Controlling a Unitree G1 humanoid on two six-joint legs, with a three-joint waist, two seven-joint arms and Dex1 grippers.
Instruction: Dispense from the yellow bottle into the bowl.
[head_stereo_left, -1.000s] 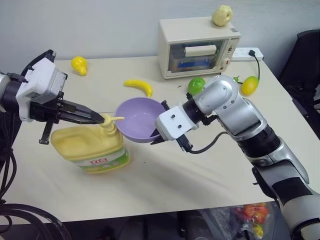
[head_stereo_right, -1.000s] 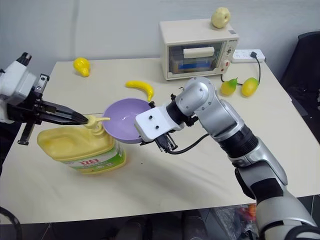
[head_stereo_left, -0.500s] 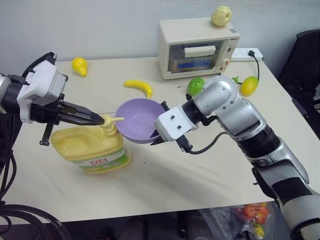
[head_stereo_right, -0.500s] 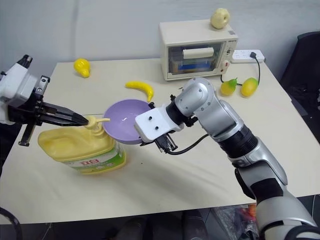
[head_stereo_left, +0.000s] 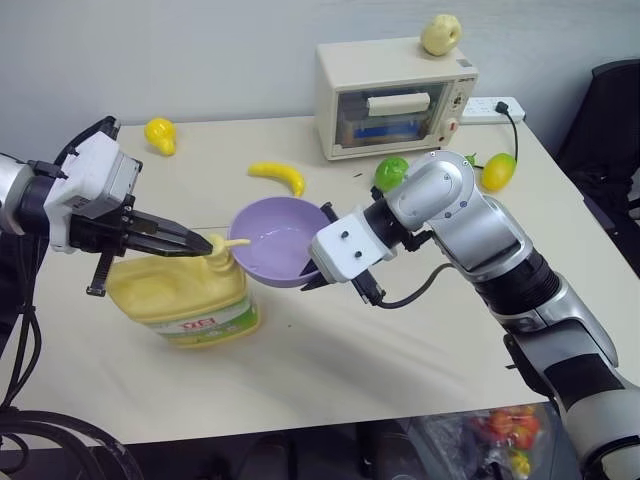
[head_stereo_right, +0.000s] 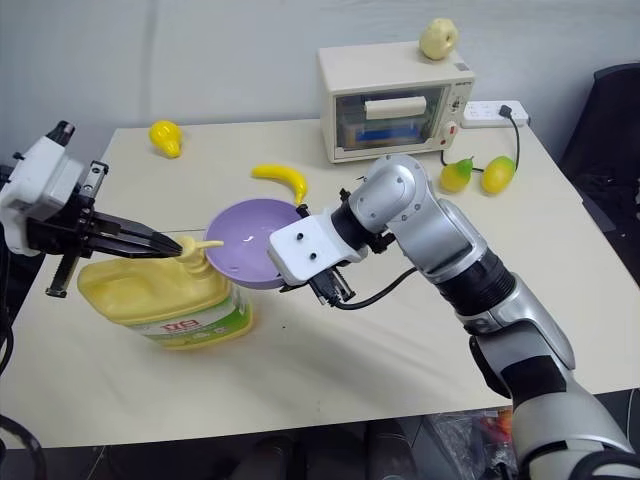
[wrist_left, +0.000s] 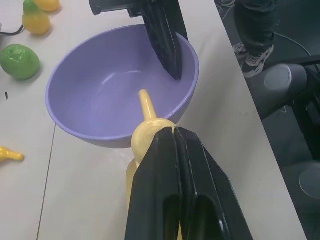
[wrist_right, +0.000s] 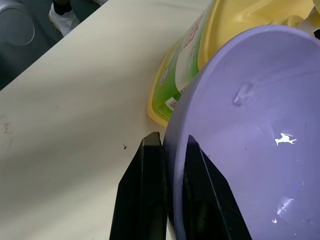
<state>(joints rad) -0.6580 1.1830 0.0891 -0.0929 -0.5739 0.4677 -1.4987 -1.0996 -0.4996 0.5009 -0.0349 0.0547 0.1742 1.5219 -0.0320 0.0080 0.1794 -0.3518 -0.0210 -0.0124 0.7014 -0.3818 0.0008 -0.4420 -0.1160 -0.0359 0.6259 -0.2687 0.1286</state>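
Over at nine o'clock, the left pincer (head_stereo_left: 205, 243) is sitting fully closed, its black fingers (wrist_left: 172, 165) pressed together with nothing between them, tips resting on the pump head of the yellow bottle (head_stereo_left: 185, 295). That bottle is standing upright on the counter (head_stereo_left: 330, 350) at about eight o'clock, label facing the near edge, and its spout is reaching out over the rim of the bowl (head_stereo_left: 275, 235).

Moving to the centre, the bowl is hanging tilted just beside the bottle, lifted off the counter, its open side turned toward the pump. The right pincer (wrist_right: 167, 165) is gripping the bowl's rim, one finger outside the wall and one inside, coming in from three o'clock. A few pale droplets are showing on the purple inside.

Behind the bowl at twelve o'clock a banana (head_stereo_left: 278, 173) is lying on the counter, and further right a small toaster oven (head_stereo_left: 395, 95) is standing with a pale fruit (head_stereo_left: 443, 32) on top. A green fruit (head_stereo_left: 392, 170) is sitting just in front of it.
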